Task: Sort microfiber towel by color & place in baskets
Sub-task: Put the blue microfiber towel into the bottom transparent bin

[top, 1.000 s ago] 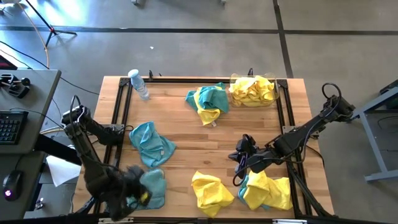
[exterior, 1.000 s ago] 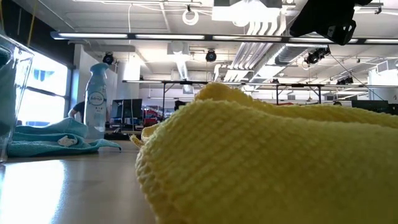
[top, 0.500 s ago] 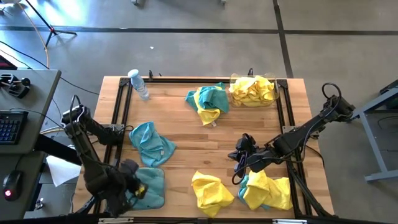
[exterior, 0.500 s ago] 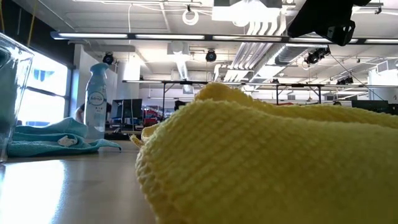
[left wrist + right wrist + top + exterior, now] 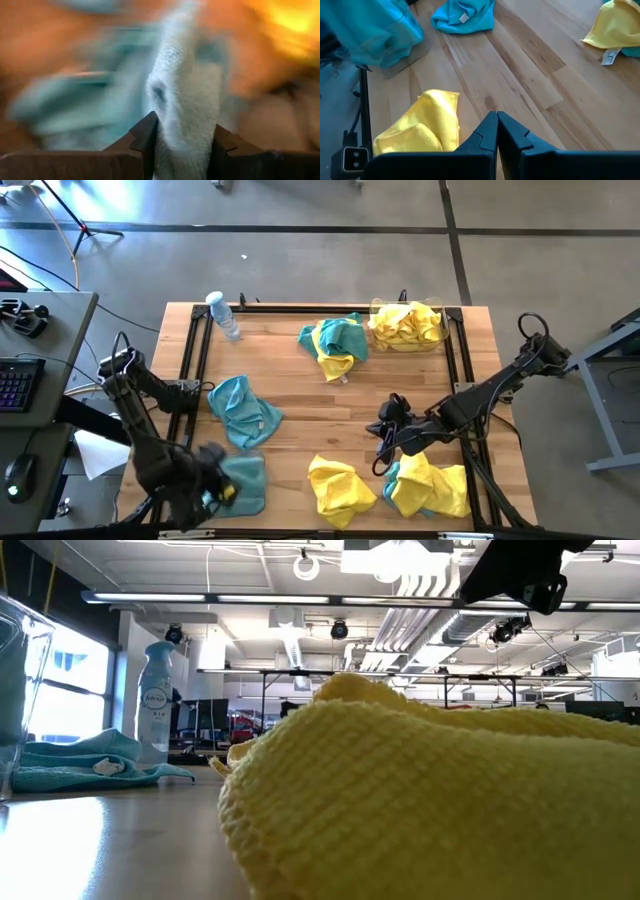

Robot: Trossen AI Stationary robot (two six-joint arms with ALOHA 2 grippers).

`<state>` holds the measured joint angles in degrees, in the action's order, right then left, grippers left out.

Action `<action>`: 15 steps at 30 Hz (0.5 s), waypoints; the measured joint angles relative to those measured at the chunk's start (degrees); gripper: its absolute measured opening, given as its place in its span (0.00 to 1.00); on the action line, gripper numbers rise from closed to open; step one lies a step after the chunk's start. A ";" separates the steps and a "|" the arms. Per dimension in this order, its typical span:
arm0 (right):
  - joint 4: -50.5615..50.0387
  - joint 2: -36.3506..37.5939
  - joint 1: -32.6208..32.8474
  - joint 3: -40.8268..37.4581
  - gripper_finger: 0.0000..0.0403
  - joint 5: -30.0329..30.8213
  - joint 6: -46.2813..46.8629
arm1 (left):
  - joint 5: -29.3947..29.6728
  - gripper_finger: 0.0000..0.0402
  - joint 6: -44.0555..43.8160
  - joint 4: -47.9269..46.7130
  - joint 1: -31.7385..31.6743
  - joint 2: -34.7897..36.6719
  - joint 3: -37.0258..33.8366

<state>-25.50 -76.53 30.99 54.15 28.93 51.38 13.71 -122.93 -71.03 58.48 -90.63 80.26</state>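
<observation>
Left gripper [image 5: 182, 150] clenches my teal towel [image 5: 187, 100] over the basket [image 5: 245, 485]. Right gripper [image 5: 497, 130] idles, closed. Towel may drape over the rim.

Counts, high view. Two baskets: one upper right holding yellow towels [image 5: 407, 326], one lower left holding teal [image 5: 240, 483]. Loose towel heaps on the table [image 5: 300, 395]: four. One teal towel alone, left of centre [image 5: 243, 410]; one mixed teal-and-yellow heap, upper middle [image 5: 334, 343]; one yellow heap, bottom centre [image 5: 339, 487]; one yellow-over-teal heap, lower right [image 5: 428, 486]. Cloths per heap can't be counted, probably two or more in each mixed one. One spray bottle, upper left [image 5: 223, 314]. Two arms, two grippers: left [image 5: 212, 483], right [image 5: 384, 438].
</observation>
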 joint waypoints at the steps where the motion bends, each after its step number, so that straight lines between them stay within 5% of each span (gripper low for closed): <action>1: 0.01 0.00 -0.16 0.00 0.00 -0.01 -0.35 | -1.10 0.25 -4.14 -2.80 0.30 0.00 -0.18; 5: 0.02 0.00 -0.42 0.00 0.00 -0.22 -0.39 | 3.55 0.25 1.54 6.25 0.30 0.17 0.05; 15: -0.33 0.00 -0.64 0.00 0.00 -0.16 -0.42 | 3.30 0.25 6.84 6.13 -1.24 -0.17 -0.03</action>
<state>-25.82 -76.53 30.35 54.15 28.77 50.96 17.01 -116.09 -64.90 57.24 -90.80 80.23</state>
